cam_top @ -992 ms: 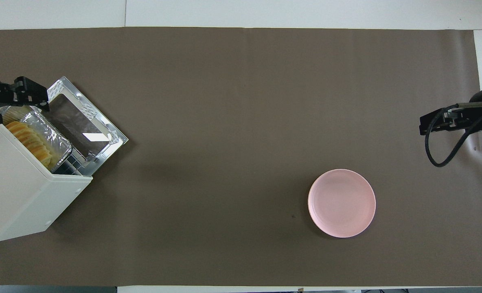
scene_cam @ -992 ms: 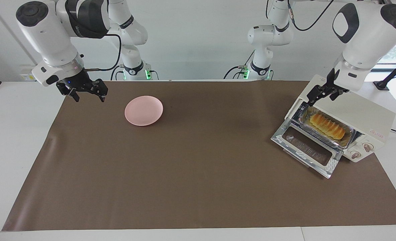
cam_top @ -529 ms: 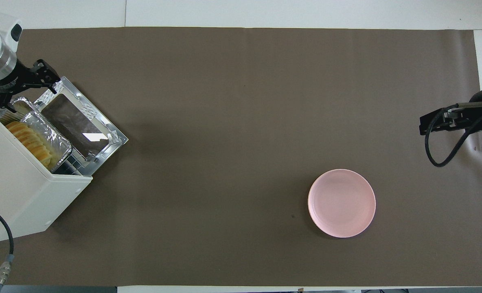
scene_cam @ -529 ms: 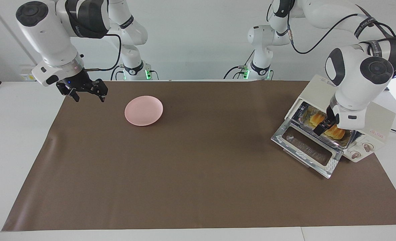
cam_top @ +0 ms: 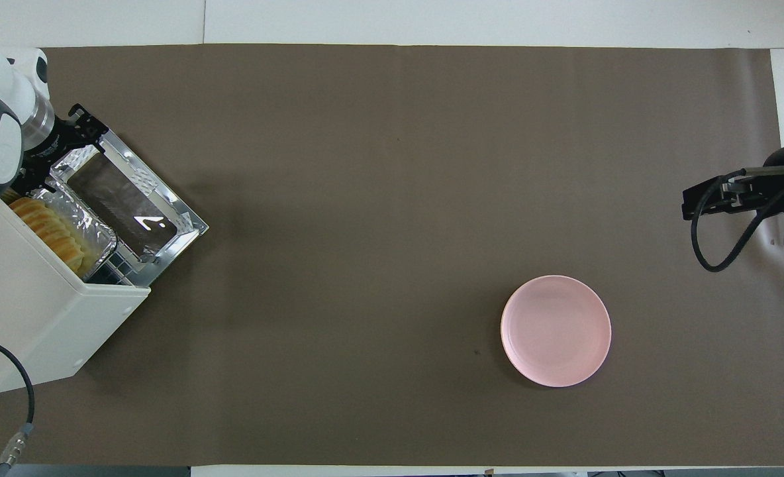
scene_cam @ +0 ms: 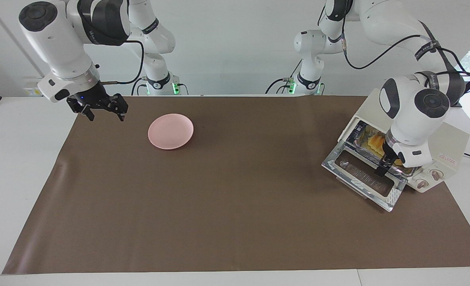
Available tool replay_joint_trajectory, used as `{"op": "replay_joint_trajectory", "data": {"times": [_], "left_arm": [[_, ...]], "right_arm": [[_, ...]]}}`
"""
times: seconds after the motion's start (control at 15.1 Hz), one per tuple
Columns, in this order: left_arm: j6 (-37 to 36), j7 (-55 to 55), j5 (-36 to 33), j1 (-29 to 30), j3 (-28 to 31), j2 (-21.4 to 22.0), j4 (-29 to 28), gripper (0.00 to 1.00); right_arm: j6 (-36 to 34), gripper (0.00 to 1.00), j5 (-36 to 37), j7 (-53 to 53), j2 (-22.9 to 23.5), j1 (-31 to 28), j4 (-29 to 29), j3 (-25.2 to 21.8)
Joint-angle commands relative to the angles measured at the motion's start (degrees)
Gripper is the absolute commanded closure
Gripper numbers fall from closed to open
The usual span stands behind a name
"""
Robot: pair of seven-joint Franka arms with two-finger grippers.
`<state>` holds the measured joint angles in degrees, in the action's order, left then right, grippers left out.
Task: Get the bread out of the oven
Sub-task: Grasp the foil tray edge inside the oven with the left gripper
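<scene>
The cream-white oven stands at the left arm's end of the table, its glass door folded down flat. The golden ridged bread lies in a foil tray at the oven's mouth. My left gripper hangs open and points down over the tray's front edge and the door's hinge side. Its wrist hides part of the loaf, and nothing shows between its fingers. My right gripper waits open above the right arm's end of the mat.
A pink round plate sits on the brown mat toward the right arm's end. The oven's two knobs face away from the robots. A black cable trails beside the oven.
My left gripper has swung down from above the oven's top corner to the oven's mouth, over the tray and the door. The right arm has not moved.
</scene>
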<state>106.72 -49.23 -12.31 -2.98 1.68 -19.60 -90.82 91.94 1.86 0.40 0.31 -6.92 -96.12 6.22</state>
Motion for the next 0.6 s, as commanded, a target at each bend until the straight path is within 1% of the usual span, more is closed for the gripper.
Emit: {"op": "replay_joint_trajectory", "data": {"times": [0.0, 0.13, 0.46, 0.53], "left_arm": [[5.95, -0.87, -1.31, 1.05, -0.27, 4.57, -9.27, 0.00], [6.83, -0.96, -1.31, 1.05, -0.27, 5.62, -11.74, 0.00], [9.03, -1.05, -1.40, 0.61, -0.27, 6.59, -15.44, 0.00], [8.86, -1.05, -1.40, 0.52, -0.27, 6.68, -15.53, 0.06]], "right_arm": [[-0.27, 0.00, 1.04, -1.28, -1.19, -1.08, -1.17, 0.90], [-0.27, 0.00, 1.04, -1.28, -1.19, -1.08, -1.17, 0.90], [-0.27, 0.00, 1.04, -1.28, -1.19, -1.08, -1.26, 0.90], [-0.27, 0.00, 1.04, -1.28, -1.19, -1.08, -1.17, 0.90]]}}
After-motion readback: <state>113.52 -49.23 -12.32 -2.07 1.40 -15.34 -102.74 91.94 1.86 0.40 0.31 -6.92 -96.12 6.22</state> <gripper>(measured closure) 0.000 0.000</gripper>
